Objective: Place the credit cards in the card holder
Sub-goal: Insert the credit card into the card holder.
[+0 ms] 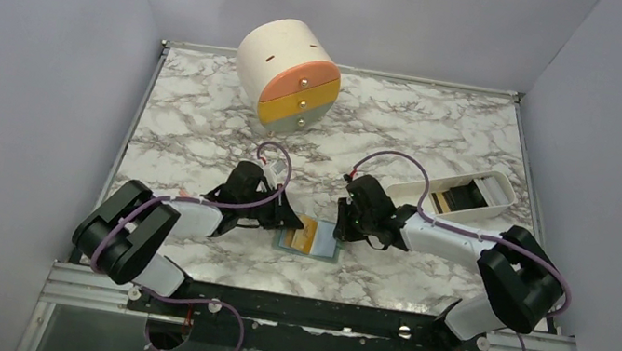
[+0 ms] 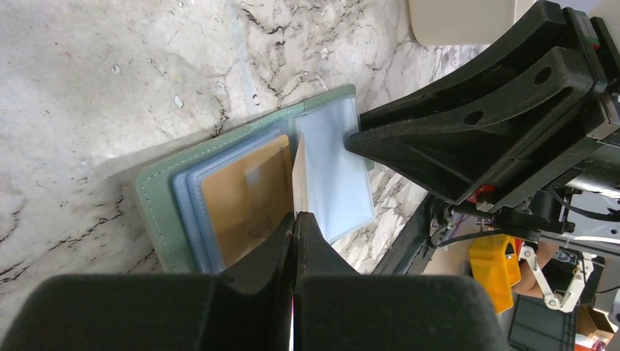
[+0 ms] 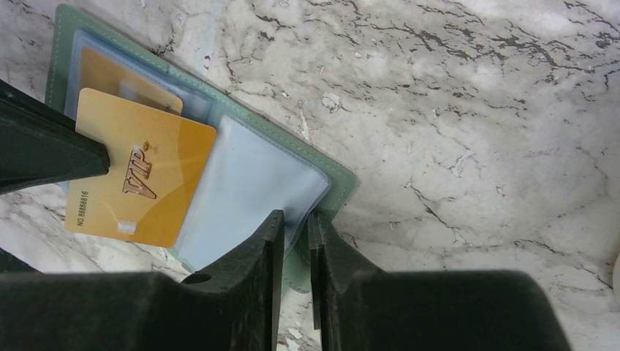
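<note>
The sage-green card holder (image 1: 326, 244) lies open on the marble between both grippers. My left gripper (image 1: 289, 219) is shut on a tan-orange VIP credit card (image 3: 139, 175) and holds it over the holder's left half. In the left wrist view (image 2: 295, 216) this card (image 2: 298, 175) shows edge-on. Another tan-orange card (image 3: 117, 77) sits in a left slot (image 2: 245, 194). My right gripper (image 3: 296, 216) is closed on the holder's right edge (image 3: 340, 183), with the clear sleeve and green cover between its jaws. In the top view it (image 1: 343, 226) is at the holder's right side.
A long white tray (image 1: 499, 182) holding a few dark and tan cards (image 1: 459, 199) stands at the right, behind the right arm. A cream cylinder with orange, yellow and grey drawers (image 1: 290, 78) stands at the back. The table's near edge lies close below the holder.
</note>
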Controlling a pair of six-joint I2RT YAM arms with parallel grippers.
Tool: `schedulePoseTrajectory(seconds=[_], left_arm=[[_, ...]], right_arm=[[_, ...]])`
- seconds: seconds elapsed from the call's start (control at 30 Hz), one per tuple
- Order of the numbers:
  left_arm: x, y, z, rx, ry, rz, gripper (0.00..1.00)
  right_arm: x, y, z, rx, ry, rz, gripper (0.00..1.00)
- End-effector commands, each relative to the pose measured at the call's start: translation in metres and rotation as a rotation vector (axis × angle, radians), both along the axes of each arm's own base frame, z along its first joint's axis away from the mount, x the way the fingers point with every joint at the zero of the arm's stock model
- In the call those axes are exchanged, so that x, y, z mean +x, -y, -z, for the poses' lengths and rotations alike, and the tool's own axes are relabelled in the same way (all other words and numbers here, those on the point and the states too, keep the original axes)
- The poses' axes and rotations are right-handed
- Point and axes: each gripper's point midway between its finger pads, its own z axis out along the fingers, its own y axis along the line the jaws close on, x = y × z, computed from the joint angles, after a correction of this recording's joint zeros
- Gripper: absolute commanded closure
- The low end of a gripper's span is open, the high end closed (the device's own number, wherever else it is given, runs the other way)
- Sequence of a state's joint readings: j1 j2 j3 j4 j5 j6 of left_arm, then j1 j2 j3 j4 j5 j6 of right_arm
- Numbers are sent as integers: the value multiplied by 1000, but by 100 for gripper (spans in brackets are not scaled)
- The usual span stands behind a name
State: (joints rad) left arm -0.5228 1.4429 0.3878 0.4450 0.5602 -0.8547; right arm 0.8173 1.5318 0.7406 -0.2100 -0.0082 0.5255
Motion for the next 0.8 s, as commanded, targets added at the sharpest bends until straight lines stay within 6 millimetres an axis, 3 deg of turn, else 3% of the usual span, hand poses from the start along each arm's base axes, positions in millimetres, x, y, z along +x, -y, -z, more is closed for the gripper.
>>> schedulePoseTrajectory(seconds=[0.0,0.37,0.77], left_arm=[[7,6,-11,-29,39,15,100],[4,3,8,9,-4,9,100],[5,2,14,38,-1,-19,100]], right_arm=[[2,10,14,-64,13,7,82],[0,9,16,-56,4,8,82],[1,12,16,-60,11,23,82]])
